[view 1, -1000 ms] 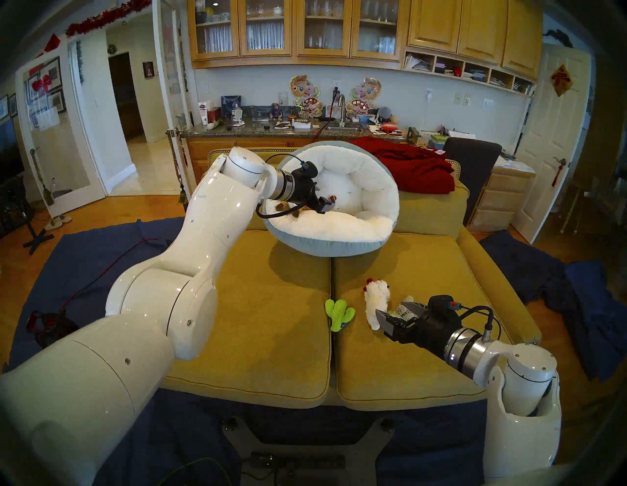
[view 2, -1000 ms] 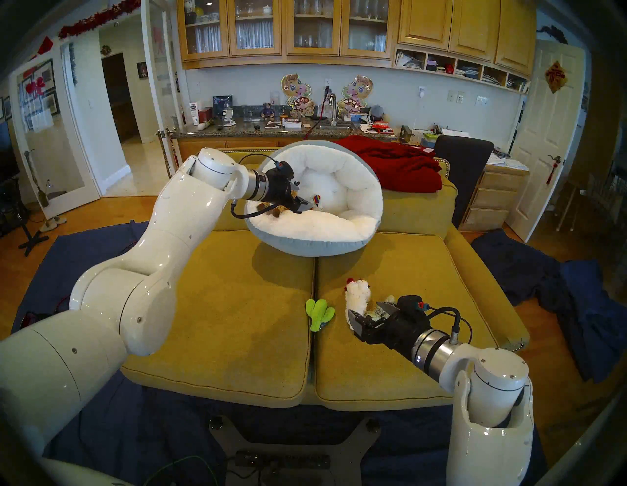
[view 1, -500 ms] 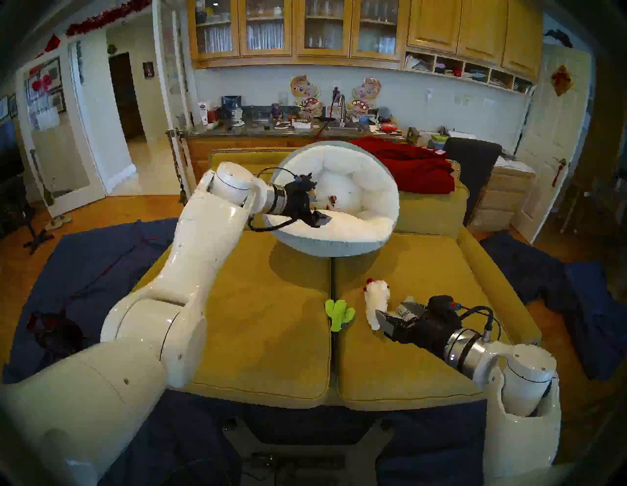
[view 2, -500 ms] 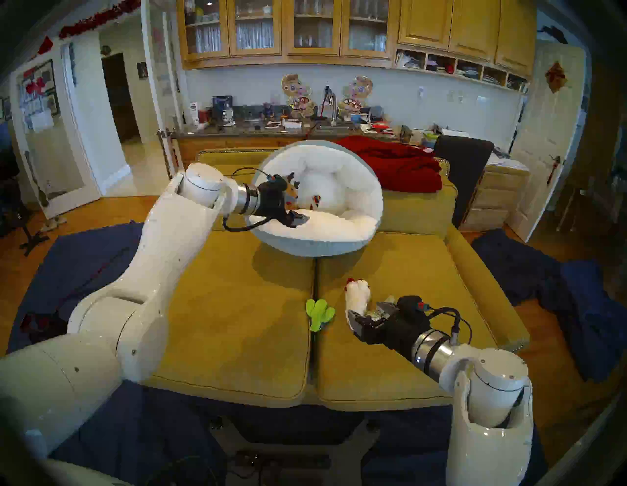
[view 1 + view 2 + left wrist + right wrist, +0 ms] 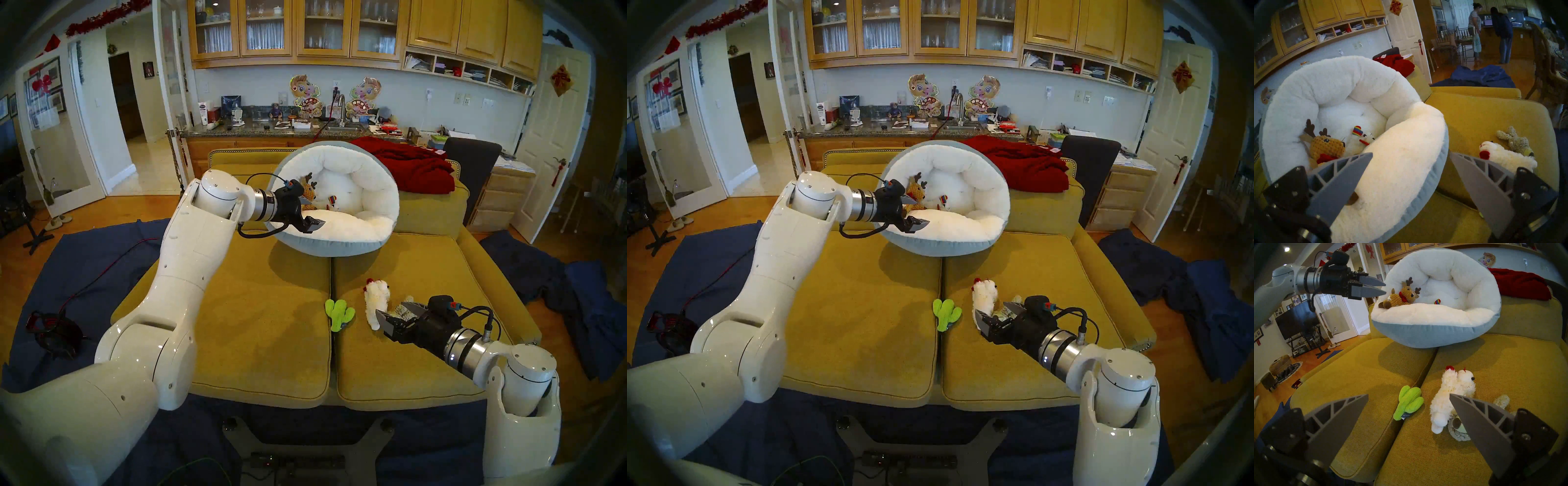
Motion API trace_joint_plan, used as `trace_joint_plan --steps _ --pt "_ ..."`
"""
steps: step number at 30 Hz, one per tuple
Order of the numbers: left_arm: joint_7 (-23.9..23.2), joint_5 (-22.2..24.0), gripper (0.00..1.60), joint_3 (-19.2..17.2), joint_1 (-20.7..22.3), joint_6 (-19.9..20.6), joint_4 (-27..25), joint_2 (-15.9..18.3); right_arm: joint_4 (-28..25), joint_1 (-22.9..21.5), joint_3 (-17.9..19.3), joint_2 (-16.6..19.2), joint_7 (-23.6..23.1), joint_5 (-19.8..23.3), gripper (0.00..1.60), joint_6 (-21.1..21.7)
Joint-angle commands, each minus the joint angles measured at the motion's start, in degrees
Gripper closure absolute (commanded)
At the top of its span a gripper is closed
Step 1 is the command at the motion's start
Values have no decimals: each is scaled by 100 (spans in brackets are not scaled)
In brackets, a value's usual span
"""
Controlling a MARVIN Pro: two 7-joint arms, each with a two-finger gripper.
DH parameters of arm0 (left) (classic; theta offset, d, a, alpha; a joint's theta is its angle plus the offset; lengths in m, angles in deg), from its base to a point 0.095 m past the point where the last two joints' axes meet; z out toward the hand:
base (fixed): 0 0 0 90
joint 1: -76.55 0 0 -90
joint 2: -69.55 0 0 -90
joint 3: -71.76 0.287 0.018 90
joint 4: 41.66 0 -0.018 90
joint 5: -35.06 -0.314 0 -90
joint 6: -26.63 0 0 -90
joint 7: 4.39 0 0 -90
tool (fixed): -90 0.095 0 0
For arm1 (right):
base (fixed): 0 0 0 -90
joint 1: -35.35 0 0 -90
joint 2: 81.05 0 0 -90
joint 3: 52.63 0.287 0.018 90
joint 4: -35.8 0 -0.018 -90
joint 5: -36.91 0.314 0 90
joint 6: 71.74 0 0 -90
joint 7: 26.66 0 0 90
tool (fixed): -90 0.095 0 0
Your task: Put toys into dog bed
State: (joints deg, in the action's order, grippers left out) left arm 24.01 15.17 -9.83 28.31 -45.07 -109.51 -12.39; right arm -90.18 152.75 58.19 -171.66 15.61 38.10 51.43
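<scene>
Five toys are showing in all, two of them lying inside the dog bed (image 5: 356, 225) and three lying on the mustard sofa cushions (image 5: 271, 322) in front of it. The bed, one round cushion with a puffy white rim and a pale grey-blue outside, is sitting tilted at the back of the sofa, straddling the seam between the two seat cushions. In it, the brown knitted reindeer (image 5: 1403, 295) is lying against the rim on the robot's left side, and the small white-and-rainbow toy (image 5: 1362, 137) is resting just beside it, deeper in the hollow. On the right seat cushion the lime-green cactus (image 5: 1409, 402) is lying at the seam, the fluffy white animal (image 5: 1451, 390) is lying near it, and the shaggy grey-beige animal (image 5: 1514, 140) is touching the white one on its far side. The left gripper (image 5: 310, 217) is hovering over the bed's near rim with its two fingers spread wide and nothing between them. The right gripper (image 5: 397, 314) is hanging low over the right cushion, its two fingers likewise spread apart and gripping nothing, with the white animal and the grey-beige one just ahead of its tips. One red blanket (image 5: 414, 166) is lying heaped on the sofa back behind the bed.
</scene>
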Motion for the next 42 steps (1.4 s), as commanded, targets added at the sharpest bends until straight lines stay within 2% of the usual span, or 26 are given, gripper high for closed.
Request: trace_joint_plan --steps 1,8,15,17,18,21,22,23,25,27,35,42 --pt "156 -46 0 -23 -352 191 -677 -30 -202 -47 14 15 12 -5 0 -12" --pt "283 -121 0 49 -774 431 -1115 -63 -214 -41 13 14 17 -9 0 -6" --pt "31 -61 0 11 -1223 846 -1723 39 -225 -37 12 12 22 -14 0 -1" --pt "-26 -46 0 42 -1164 798 -1577 42 -226 -36 12 12 23 -14 0 0" --pt "-119 -115 0 125 -1352 919 -1843 108 -231 -34 12 11 25 -16 0 3" --pt "-234 -144 0 169 -1530 1136 -2080 154 -237 -32 11 10 29 -19 0 8" --pt "-289 -144 0 201 -1485 1160 -1974 163 -239 -31 10 9 30 -20 0 10" --pt "-248 -209 0 214 -1632 1322 -2234 199 -243 -29 10 9 33 -21 0 12" --pt "-260 -265 0 291 -1637 1412 -2199 221 -247 -28 9 8 36 -23 0 16" --pt "-163 -395 0 377 -1787 1579 -2413 243 -251 -26 8 8 39 -25 0 20" --pt "124 -622 0 606 -1524 1795 -1794 -127 -250 -24 5 11 46 -21 0 18" --pt "156 -602 0 679 -1451 2046 -1647 -368 -242 -26 4 14 48 -16 0 10"
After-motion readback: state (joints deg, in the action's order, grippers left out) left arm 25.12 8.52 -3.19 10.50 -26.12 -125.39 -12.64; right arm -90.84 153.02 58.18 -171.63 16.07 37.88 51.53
